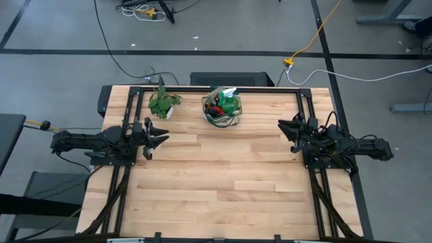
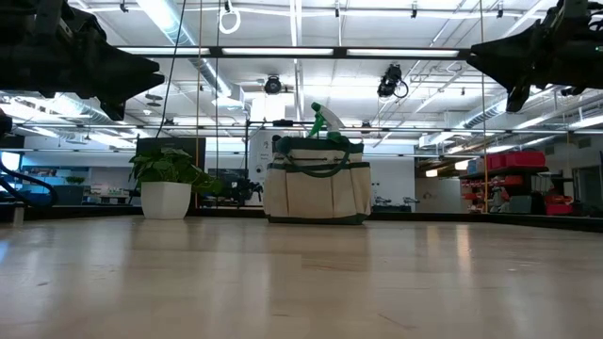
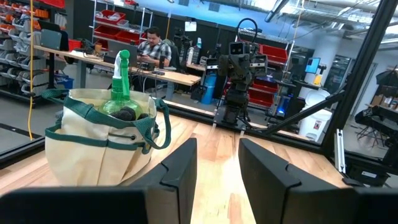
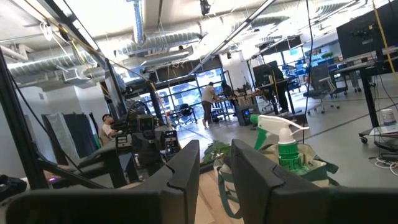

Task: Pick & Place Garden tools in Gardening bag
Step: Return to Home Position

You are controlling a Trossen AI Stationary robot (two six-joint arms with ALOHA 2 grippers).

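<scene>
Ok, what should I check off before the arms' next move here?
1. Left gripper open, empty, clear of the gardening bag: ok.
2. Right gripper open, empty, clear of it too: ok.
3. Spray bottle standing in the bag: ok.
4. Every tool inside the bag: cannot tell, contents partly hidden.
5. Potted plant upright, apart from the bag: ok.

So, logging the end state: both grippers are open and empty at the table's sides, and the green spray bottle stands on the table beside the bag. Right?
Not quite: the green spray bottle stands inside the gardening bag, not beside it, as the left wrist view shows. The left gripper and right gripper are open and empty at the sides of the table.
</scene>
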